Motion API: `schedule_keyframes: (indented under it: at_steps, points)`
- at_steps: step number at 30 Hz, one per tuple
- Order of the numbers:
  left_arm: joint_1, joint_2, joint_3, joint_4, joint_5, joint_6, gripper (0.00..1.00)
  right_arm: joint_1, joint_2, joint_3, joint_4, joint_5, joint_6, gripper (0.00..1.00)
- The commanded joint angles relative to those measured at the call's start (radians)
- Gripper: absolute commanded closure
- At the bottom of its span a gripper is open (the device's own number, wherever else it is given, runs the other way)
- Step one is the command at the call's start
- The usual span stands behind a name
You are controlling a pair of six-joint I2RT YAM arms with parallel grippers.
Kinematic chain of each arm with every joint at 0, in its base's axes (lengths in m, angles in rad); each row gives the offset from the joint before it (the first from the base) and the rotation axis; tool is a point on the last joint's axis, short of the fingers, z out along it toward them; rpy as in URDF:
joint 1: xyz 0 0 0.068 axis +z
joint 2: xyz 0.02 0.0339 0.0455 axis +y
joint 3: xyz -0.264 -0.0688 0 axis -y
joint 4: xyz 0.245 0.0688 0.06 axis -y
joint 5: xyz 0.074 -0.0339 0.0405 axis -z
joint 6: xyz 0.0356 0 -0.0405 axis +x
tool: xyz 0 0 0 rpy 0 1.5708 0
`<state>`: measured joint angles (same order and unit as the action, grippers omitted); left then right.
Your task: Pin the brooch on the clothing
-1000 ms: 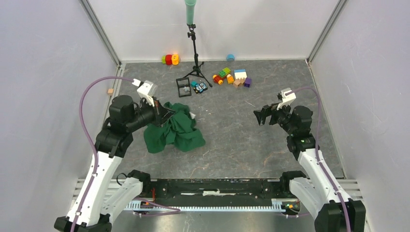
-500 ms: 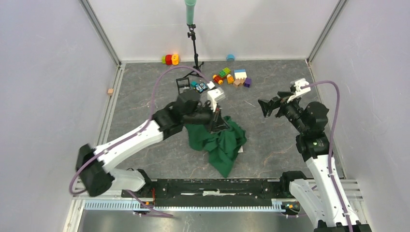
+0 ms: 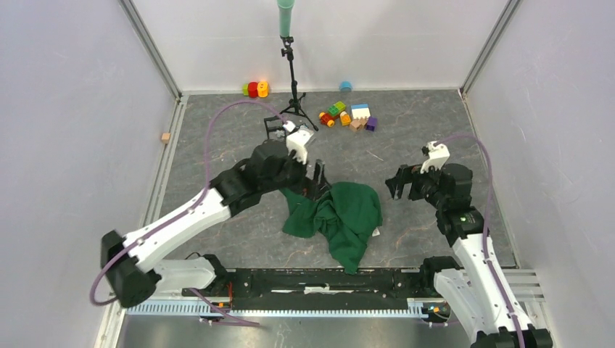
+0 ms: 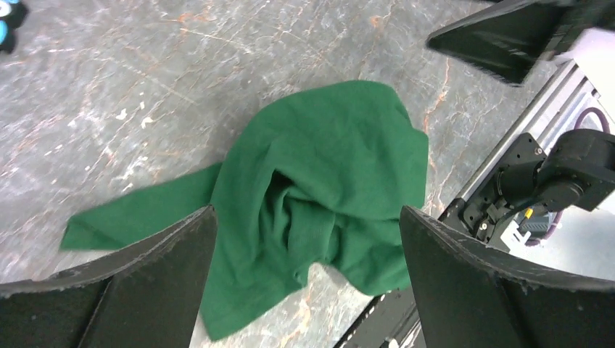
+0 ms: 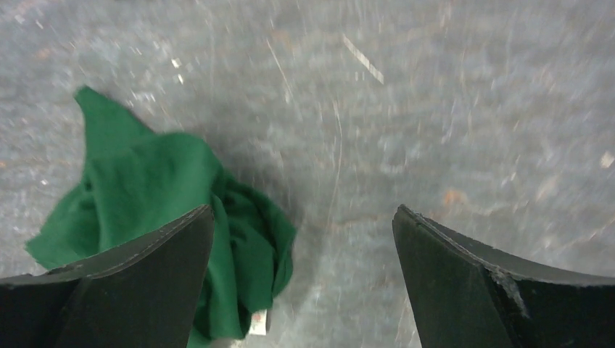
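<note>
The clothing (image 3: 339, 216) lies crumpled on the bench (image 3: 406, 138), a little right of centre and close to the near rail. It is soft, matte, dark green knit, bunched into thick rounded folds. One flat sleeve-like flap trails out to the side in the left wrist view. A small pale scrap (image 3: 376, 232) sits at its right edge, also seen in the right wrist view, and is too small to make out.

The bench top is grey with a veined, stone-like pattern and pale scuffs.

The left end effector (image 3: 318, 187) hangs at the far-left edge of the heap. Its two dark, rough-edged fingers (image 4: 145, 283) are spread wide with nothing between them but the cloth lying below. The right end effector (image 3: 395, 185) is just beside the shirt's right side, apart from it, likewise gaping wide and empty. Its view is blurred.

Along the far wall stand a thin black tripod (image 3: 293, 87) topped by a teal tube and a scatter of coloured plastic blocks (image 3: 349, 114). A red, yellow and green cluster (image 3: 254, 88) and a small blue cap (image 3: 346, 85) are there too. A black tray (image 3: 273, 127) is partly hidden behind the left arm. A tan cube (image 3: 166, 137) rests at the left edge.
</note>
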<state>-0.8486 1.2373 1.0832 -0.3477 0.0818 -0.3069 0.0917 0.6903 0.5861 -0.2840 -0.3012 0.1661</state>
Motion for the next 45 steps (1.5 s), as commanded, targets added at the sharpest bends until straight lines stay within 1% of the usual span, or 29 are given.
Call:
schedule_keyframes:
  at_steps: [1, 3, 5, 6, 8, 12, 15, 17, 19, 22, 24, 25, 28, 29, 32, 34, 37, 40, 43, 45]
  points:
    - [-0.002, -0.113, -0.079, -0.141, -0.065, -0.022, 0.00, 0.001, 0.040, -0.091, 0.020, -0.004, 0.064, 0.02]
    - [-0.003, -0.115, -0.157, -0.125, 0.009, -0.085, 0.00, 0.003, 0.066, -0.141, 0.074, -0.089, 0.106, 0.01]
    - [-0.003, -0.111, -0.243, -0.033, 0.090, -0.157, 0.00, 0.010, 0.076, -0.197, 0.154, -0.194, 0.165, 0.01]
    - [-0.004, -0.107, -0.275, 0.003, 0.098, -0.197, 0.00, 0.022, 0.071, -0.226, 0.194, -0.225, 0.194, 0.01]
    - [-0.004, -0.100, -0.328, 0.059, 0.098, -0.248, 0.00, 0.055, 0.050, -0.262, 0.229, -0.232, 0.232, 0.01]
    - [-0.004, -0.077, -0.389, 0.156, 0.109, -0.304, 0.01, 0.121, 0.012, -0.297, 0.238, -0.224, 0.283, 0.01]
    - [-0.004, -0.022, -0.403, 0.218, 0.162, -0.306, 0.08, 0.169, -0.010, -0.308, 0.262, -0.209, 0.320, 0.09]
    - [-0.004, 0.020, -0.398, 0.235, 0.179, -0.302, 0.19, 0.197, -0.012, -0.307, 0.265, -0.204, 0.337, 0.15]
    - [-0.004, 0.056, -0.388, 0.248, 0.198, -0.297, 0.25, 0.220, -0.012, -0.308, 0.269, -0.202, 0.352, 0.18]
    - [-0.004, 0.071, -0.393, 0.293, 0.227, -0.305, 0.31, 0.246, -0.017, -0.313, 0.270, -0.196, 0.365, 0.19]
    - [-0.004, 0.073, -0.405, 0.315, 0.230, -0.317, 0.43, 0.254, -0.012, -0.316, 0.271, -0.205, 0.366, 0.23]
    - [-0.004, 0.072, -0.410, 0.319, 0.226, -0.320, 0.51, 0.256, -0.009, -0.316, 0.273, -0.211, 0.364, 0.25]
    - [-0.004, 0.055, -0.422, 0.317, 0.188, -0.325, 0.66, 0.266, -0.002, -0.318, 0.278, -0.239, 0.367, 0.27]
    - [-0.004, 0.045, -0.423, 0.314, 0.174, -0.325, 0.67, 0.267, -0.004, -0.317, 0.278, -0.247, 0.367, 0.26]
    - [-0.004, 0.015, -0.425, 0.307, 0.132, -0.324, 0.67, 0.270, -0.024, -0.298, 0.239, -0.251, 0.342, 0.18]
    - [-0.004, 0.008, -0.426, 0.302, 0.105, -0.326, 0.71, 0.270, -0.037, -0.267, 0.204, -0.242, 0.316, 0.15]
    - [-0.004, 0.011, -0.418, 0.289, 0.087, -0.327, 0.79, 0.271, -0.044, -0.225, 0.175, -0.253, 0.281, 0.14]
    - [-0.004, 0.002, -0.409, 0.281, 0.082, -0.325, 0.85, 0.273, -0.050, -0.206, 0.165, -0.265, 0.253, 0.15]
    - [-0.003, -0.012, -0.404, 0.266, 0.062, -0.315, 0.91, 0.276, -0.049, -0.215, 0.160, -0.263, 0.245, 0.16]
    - [-0.003, -0.019, -0.399, 0.251, 0.050, -0.306, 0.97, 0.284, -0.048, -0.235, 0.169, -0.263, 0.247, 0.17]
